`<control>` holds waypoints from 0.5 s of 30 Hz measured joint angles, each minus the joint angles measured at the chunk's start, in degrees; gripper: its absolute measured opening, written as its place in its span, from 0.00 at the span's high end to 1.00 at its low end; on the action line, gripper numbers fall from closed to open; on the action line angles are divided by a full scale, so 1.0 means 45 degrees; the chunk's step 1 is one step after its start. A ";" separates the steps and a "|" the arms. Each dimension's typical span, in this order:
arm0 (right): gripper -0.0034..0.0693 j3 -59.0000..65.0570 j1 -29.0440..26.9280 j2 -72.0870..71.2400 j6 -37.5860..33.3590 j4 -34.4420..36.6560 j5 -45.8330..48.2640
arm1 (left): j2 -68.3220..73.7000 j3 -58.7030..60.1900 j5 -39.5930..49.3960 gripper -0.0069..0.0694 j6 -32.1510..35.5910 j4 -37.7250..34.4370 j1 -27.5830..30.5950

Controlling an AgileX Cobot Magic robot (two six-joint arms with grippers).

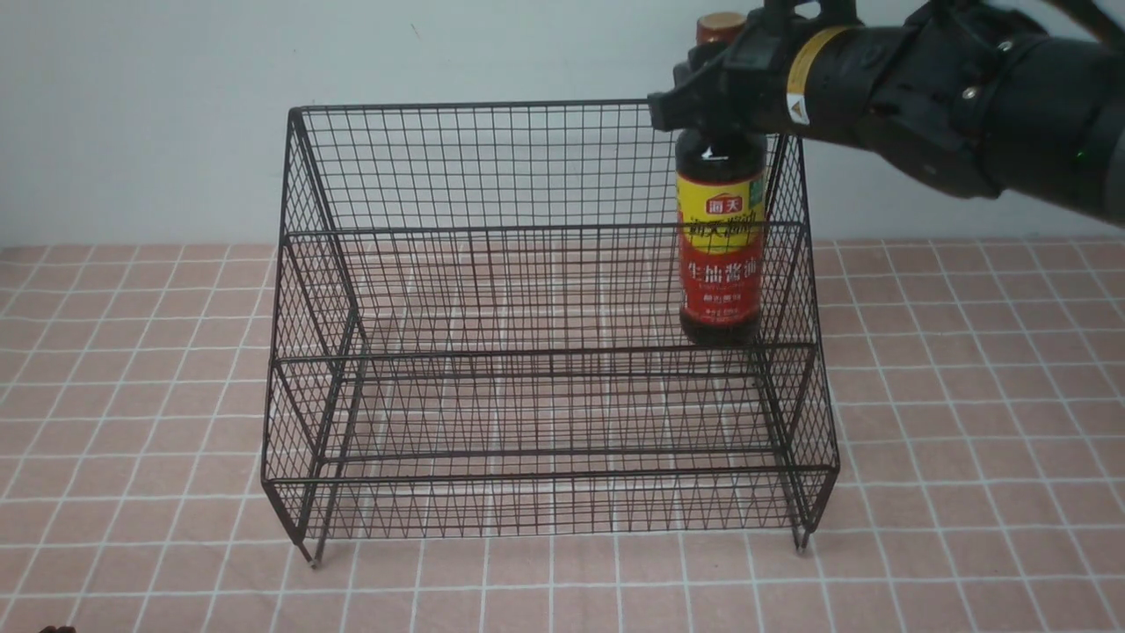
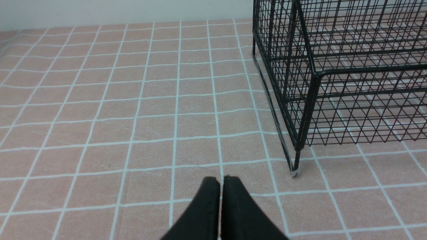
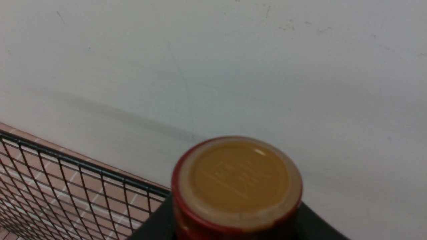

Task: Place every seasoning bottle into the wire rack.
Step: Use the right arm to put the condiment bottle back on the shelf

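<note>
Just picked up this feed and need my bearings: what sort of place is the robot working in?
Likely a staged kitchen-style test bench, not a real kitchen: a pink tile-patterned table cover, a bare white wall behind, and a black wire rack with one seasoning bottle.

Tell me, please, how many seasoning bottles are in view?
1. The tall dark soy-sauce bottle is upright in the black wire-mesh rack at its right end, neck in the right gripper.

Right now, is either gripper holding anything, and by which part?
The right gripper grips the seasoning bottle by its neck; the left gripper is shut on nothing.
</note>
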 joint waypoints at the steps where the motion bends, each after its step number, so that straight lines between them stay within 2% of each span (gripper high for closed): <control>1: 0.58 -0.0003 0.0000 0.0057 0.0000 0.0010 -0.0012 | 0.0000 0.0000 0.0000 0.92 0.0000 0.0000 0.0000; 10: 0.58 -0.0003 0.0000 0.0235 0.0000 0.0038 -0.0047 | 0.0000 0.0000 0.0000 0.92 0.0000 0.0000 0.0000; 15: 0.54 -0.0083 0.0000 0.0217 0.0000 -0.0015 -0.0070 | 0.0000 0.0000 0.0000 0.92 0.0000 0.0000 0.0000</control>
